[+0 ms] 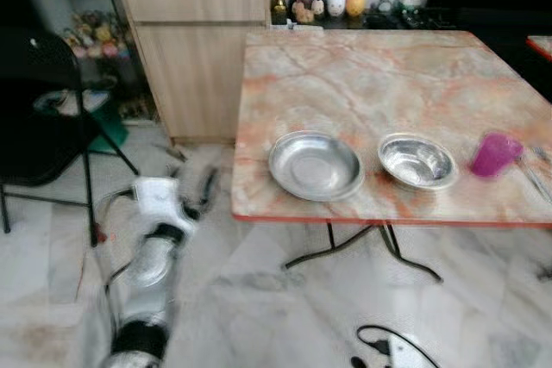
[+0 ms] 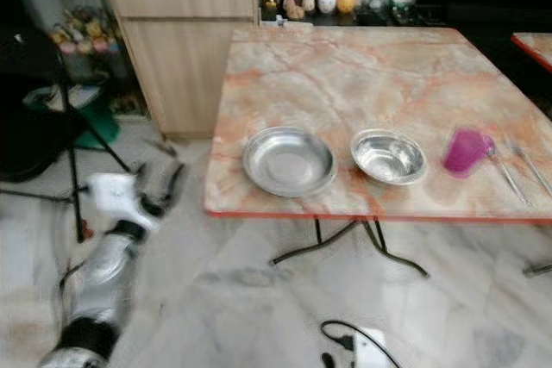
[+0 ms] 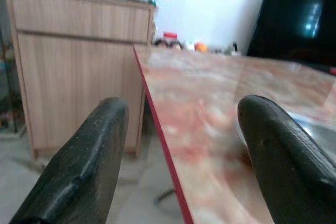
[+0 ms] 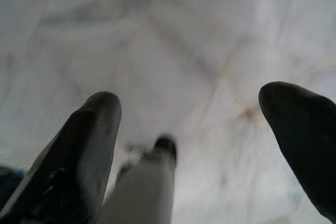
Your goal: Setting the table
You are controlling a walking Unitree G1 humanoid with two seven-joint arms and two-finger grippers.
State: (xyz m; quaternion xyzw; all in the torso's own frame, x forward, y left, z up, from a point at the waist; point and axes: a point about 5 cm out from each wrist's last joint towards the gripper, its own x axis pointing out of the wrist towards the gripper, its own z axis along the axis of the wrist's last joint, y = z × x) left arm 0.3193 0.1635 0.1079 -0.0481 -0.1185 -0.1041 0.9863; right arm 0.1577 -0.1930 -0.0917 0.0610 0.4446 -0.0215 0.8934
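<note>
Left pincer (image 3: 178, 156): fingers spread wide, holding nothing and touching nothing; it hangs low beside the desk's left edge, over the floor, aimed along the desk top
Left arm (image 1: 155, 256): silver, reaching up from the lower left toward the desk's near left corner
Right pincer (image 4: 202, 145): fingers spread wide, empty, pointing down at the pale marble floor (image 4: 173, 40)
Desk (image 1: 379, 75): orange-veined marble top with a red rim, on thin black folding legs
Plate (image 1: 316, 165): shallow steel, on the desk near its front edge, to the right of the left pincer and apart from it
Bowl (image 1: 417, 160): steel, deeper, just right of the plate, not touching it
Cup (image 1: 494, 154): pink, right of the bowl, tilted or lying over; which one I cannot tell
Cutlery (image 2: 514, 171): thin metal pieces just right of the cup, too blurred to sort
Cabinet (image 1: 198, 49): light wood, behind the desk's left side
Writing: no label or brand can be read on anything
</note>
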